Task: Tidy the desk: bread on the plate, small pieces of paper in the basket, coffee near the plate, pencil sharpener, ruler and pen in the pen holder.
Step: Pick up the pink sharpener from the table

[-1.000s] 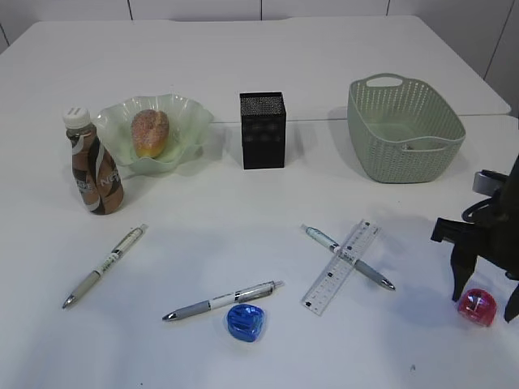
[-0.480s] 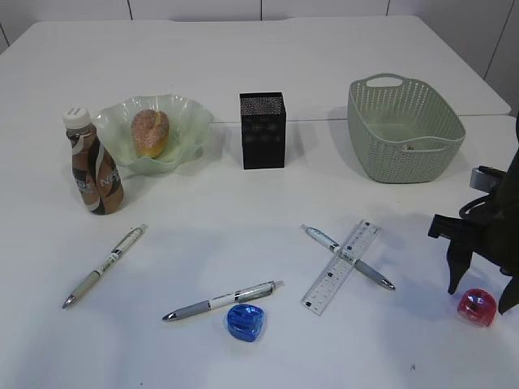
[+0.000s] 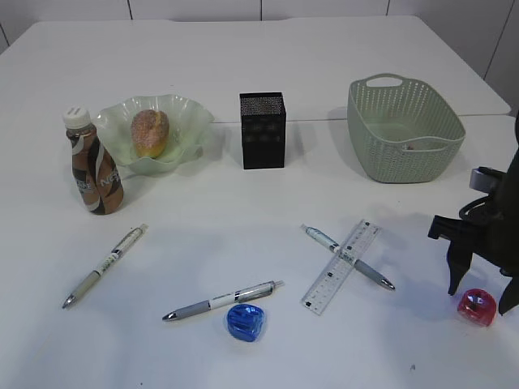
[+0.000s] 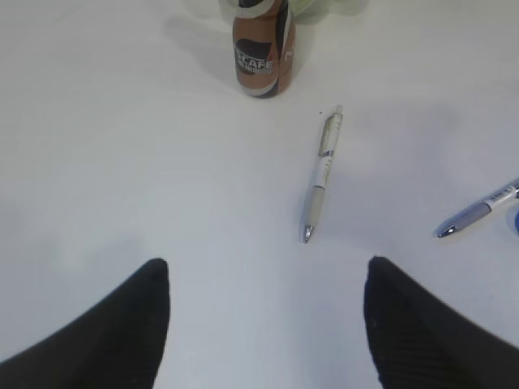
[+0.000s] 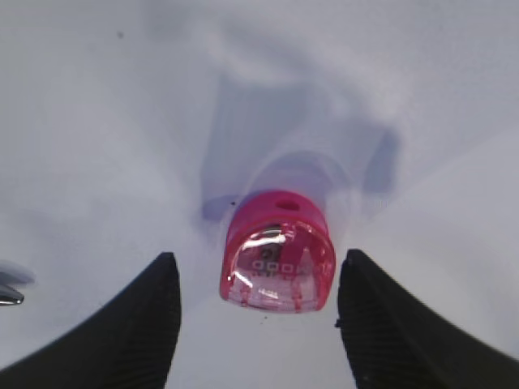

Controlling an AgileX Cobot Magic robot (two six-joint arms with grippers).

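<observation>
Your right pincer has shifted sideways a little over the red sharpener in the last second; nothing on the table has shifted, and the left pincer hasn't stirred.

The red sharpener lies flat on the table at the near right edge, and in the right wrist view it sits between your two fingers, which stand wide with a clear gap only on the left — not yet touching it. That spread looks chosen so the fingers can drop past its rounded sides before closing. Judged from here, you are lined up for the pick; closing is what's left.

Outward from there: a pen lies crossed with the ruler, touching it, which I'd expect to make either one awkward to lift alone. A second pen rests just beside the blue sharpener, and a third pen lies apart at the left. The black holder stands upright at mid-table, still to be filled.

The bread already sits on the plate, the coffee upright right beside it. The basket holds what may be a paper scrap — too small to tell.

Your left pincer hangs wide over bare table, holding nothing.
</observation>
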